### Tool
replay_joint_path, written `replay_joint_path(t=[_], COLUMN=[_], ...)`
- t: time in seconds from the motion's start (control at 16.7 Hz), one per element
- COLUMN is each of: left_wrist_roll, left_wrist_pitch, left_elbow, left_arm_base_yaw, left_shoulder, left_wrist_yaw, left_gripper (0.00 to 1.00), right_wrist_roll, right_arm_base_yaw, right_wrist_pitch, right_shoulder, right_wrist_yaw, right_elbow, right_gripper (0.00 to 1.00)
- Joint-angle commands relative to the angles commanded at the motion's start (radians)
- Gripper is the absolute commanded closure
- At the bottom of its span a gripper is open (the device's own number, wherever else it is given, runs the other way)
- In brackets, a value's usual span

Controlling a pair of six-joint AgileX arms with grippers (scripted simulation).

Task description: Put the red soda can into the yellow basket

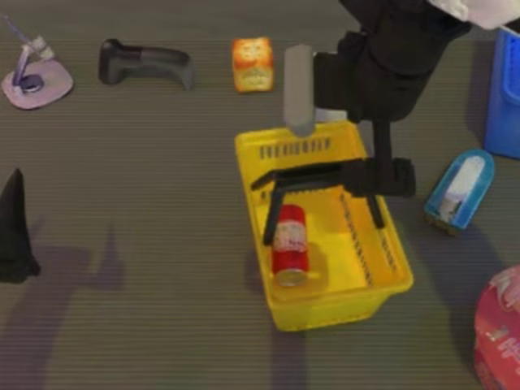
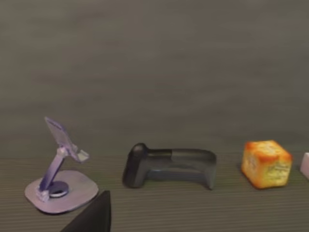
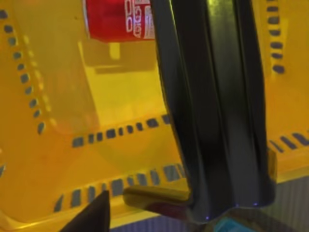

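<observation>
Top view: right gripper hangs over the yellow basket, at the black folding handle on the basket's right rim. Whether its fingers are spread or closed on the handle, cannot tell. Red soda can lies on its side inside the basket, on the floor toward the left wall, silver top pointing at the near edge. Right wrist view: handle bar fills the middle; can beyond it on the yellow floor.

Left gripper parked at the table's left edge, state not readable. Far row: phone stand, barcode scanner, orange cube. Right side: blue bin, blue tray, red container.
</observation>
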Motion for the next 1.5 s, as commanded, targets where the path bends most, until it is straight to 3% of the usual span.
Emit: replay_joint_path(t=[0.24,0.42,1.38,1.5], left_wrist_roll=[0.028,0.040,0.042,0.042], left_wrist_pitch=[-0.086,-0.111,-0.114,-0.114], left_elbow=[-0.124,-0.165,-0.169,-0.169], left_arm_base_yaw=[0.021,0.027,0.028,0.028], left_shoulder=[-0.214,-0.283,-0.291,-0.291], left_wrist_yaw=[-0.121,-0.163,-0.168,-0.168], left_gripper=[0.00,0.00,0.00,0.00], right_wrist_roll=[-0.088,-0.118,-0.120,-0.120], right_arm_base_yaw=[0.056,0.075,0.077,0.077], right_wrist_pitch=[-0.120,-0.161,-0.080,-0.080], right_shoulder=[0.184,0.247,0.245,0.245], right_wrist_yaw=[0.000,0.001,0.001,0.001], right_elbow=[0.175,0.237,0.150,0.150], right_gripper=[0.00,0.00,0.00,0.15])
